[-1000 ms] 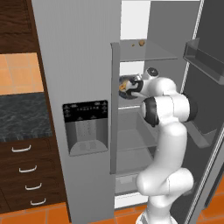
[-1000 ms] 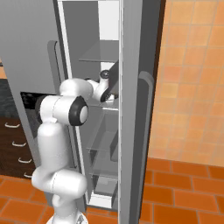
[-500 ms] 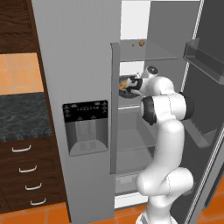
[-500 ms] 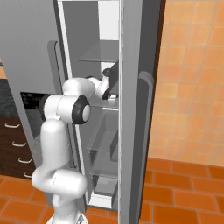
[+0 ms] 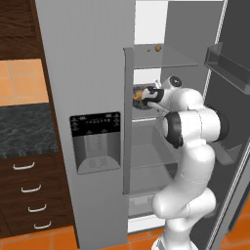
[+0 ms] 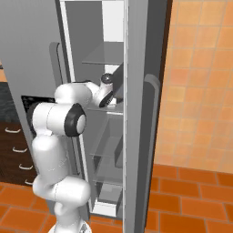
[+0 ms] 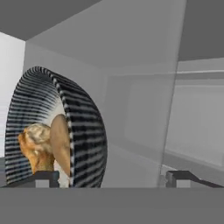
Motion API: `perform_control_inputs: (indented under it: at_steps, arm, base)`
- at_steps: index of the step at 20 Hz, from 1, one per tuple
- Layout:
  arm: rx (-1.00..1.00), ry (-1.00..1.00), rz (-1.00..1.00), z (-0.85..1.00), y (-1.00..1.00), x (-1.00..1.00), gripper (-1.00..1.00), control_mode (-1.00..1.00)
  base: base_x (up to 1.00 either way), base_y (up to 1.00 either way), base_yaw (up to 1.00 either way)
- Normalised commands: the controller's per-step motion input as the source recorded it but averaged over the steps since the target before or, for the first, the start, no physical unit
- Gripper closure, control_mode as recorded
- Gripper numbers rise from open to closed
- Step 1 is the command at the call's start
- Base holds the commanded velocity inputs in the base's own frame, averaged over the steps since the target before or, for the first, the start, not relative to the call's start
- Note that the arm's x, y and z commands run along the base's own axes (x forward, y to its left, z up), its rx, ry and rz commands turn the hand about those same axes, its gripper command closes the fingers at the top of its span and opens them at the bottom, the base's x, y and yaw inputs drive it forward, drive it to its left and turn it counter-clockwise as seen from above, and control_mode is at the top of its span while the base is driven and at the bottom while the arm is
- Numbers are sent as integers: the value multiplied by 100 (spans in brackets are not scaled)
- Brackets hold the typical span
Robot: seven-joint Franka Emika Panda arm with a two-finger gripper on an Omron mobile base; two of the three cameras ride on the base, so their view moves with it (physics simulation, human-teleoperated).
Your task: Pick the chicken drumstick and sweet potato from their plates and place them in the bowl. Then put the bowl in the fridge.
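The fridge [image 5: 93, 73] stands with its right door swung open. On a middle shelf sits the dark ribbed bowl [image 5: 138, 95], seen on its side in the rolled hand view [image 7: 83, 131]. Inside it lie the golden chicken drumstick [image 7: 35, 144] and the smooth brown sweet potato [image 7: 59, 141]. My gripper [image 5: 147, 94] reaches into the fridge at the bowl. Its jaws are open wide [image 7: 113, 177], with the bowl's near wall standing between the two fingertips and touching neither. The plates are out of view.
A small brown item [image 5: 158, 48] lies on the upper shelf. The open door's bins [image 5: 229, 63] jut out at the right, close to my elbow. Dark drawers [image 5: 29, 190] and a black counter [image 5: 24, 132] lie left of the fridge.
The jaws have gone from shut on the bowl's rim to wide open, letting the bowl rest on the shelf. The hand has barely shifted.
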Motion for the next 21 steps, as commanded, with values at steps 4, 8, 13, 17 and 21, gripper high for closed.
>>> perform_control_inputs:
  at_steps: [4, 8, 13, 17, 21]
  arm:
    - [-1, -5, 0, 56, 0, -100, -100, -100]
    - [-1, 0, 0, 88, 0, -100, -100, -100]
    - [0, 0, 0, 46, 20, -100, -100, -100]
    - [-7, 0, 0, 18, 37, -100, -100, -100]
    - [-13, 0, 8, 5, 16, -100, -100, -100]
  base:
    - [0, 0, 0]
    - [0, 0, 0]
    - [0, 0, 0]
    - [0, 0, 0]
    - [0, 0, 0]
